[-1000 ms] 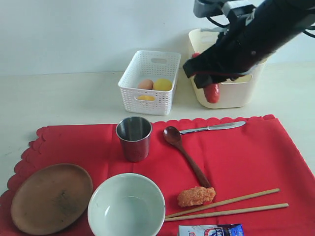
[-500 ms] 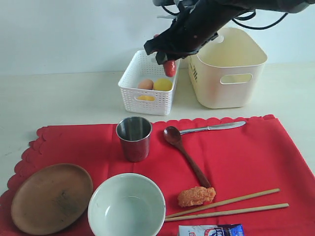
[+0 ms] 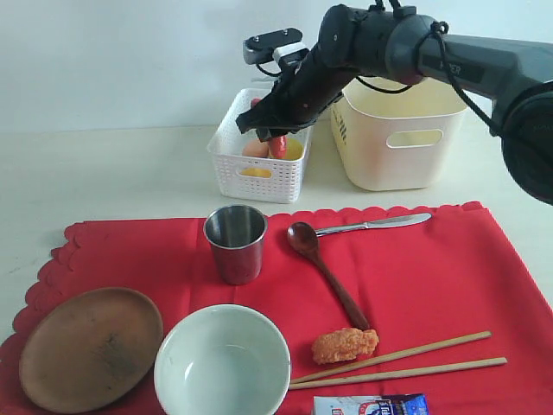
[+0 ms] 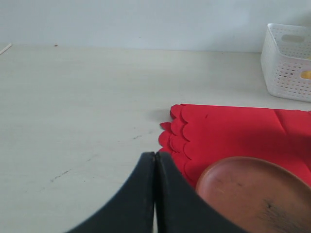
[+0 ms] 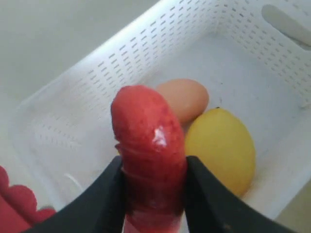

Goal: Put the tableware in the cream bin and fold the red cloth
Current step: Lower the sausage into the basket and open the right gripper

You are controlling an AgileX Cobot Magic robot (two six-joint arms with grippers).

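Observation:
On the red cloth lie the steel cup, the brown wooden plate, the pale bowl, the dark wooden spoon, the metal knife and two chopsticks. The cream bin stands at the back right. My right gripper is shut on a red sausage and hangs over the white perforated basket. My left gripper is shut and empty, beside the cloth's scalloped corner and the plate.
The basket holds an egg, a lemon and a yellow piece. A fried nugget lies by the chopsticks. A blue-and-white snack packet sits at the cloth's front edge.
The right arm has carried the sausage leftward from in front of the cream bin and lowered it over the white basket. The left gripper shows no change.

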